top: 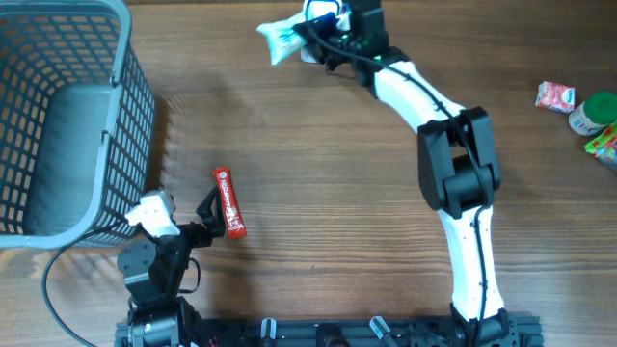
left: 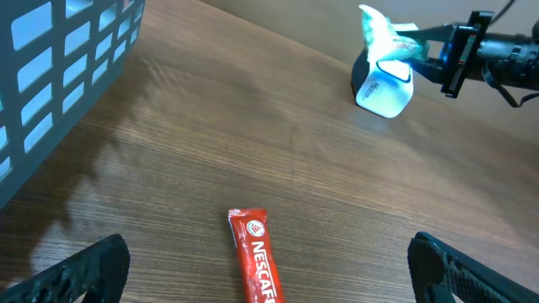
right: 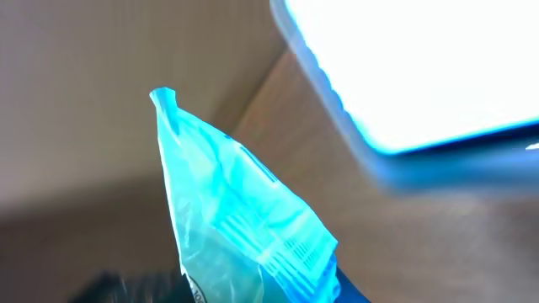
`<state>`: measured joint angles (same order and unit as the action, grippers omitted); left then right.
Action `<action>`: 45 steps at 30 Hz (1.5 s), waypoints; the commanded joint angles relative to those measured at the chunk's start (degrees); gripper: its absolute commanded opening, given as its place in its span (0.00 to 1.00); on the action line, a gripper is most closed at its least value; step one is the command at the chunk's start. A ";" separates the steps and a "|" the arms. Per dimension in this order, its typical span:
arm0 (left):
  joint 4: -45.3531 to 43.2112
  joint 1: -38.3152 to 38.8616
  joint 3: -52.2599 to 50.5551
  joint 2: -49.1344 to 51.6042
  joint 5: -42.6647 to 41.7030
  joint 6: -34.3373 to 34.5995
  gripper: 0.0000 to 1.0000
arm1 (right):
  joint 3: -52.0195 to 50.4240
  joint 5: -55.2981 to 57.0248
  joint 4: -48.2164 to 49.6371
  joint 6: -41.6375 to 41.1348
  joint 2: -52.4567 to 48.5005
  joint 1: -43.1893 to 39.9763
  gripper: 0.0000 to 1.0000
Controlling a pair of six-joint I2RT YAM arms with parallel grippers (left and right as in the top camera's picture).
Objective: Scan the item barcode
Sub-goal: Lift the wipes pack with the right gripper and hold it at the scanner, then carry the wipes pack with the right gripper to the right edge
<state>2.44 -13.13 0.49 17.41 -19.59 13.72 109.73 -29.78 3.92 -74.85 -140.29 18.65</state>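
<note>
Right gripper (top: 310,39) is clenched on the teal-and-white packet (top: 282,37) at the far edge of the table, holding it just beside the white scanner (left: 383,88). The right wrist view is blown out by glare, so I can't tell if the barcode faces it. Left gripper (top: 205,220) sits released with jaws wide, near the grey basket (top: 135,96), with a red Nescafé stick (top: 229,202) lying on the table just beyond its fingers (left: 84,269).
</note>
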 commanded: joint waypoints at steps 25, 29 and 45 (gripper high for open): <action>0.20 0.15 -0.15 -0.13 -0.09 0.24 1.00 | 3.19 -8.55 -44.13 22.27 17.59 -6.10 0.04; 0.20 0.15 -0.15 -0.13 -0.09 0.24 1.00 | 3.19 -0.92 -62.45 33.11 21.81 -13.92 0.04; 0.20 0.15 -0.15 -0.13 -0.09 0.24 1.00 | -17.18 27.17 -63.34 43.85 21.03 -52.83 0.12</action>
<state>2.44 -13.13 0.49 17.41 -19.59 13.69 92.31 -9.47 -60.14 -32.73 -119.07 -31.46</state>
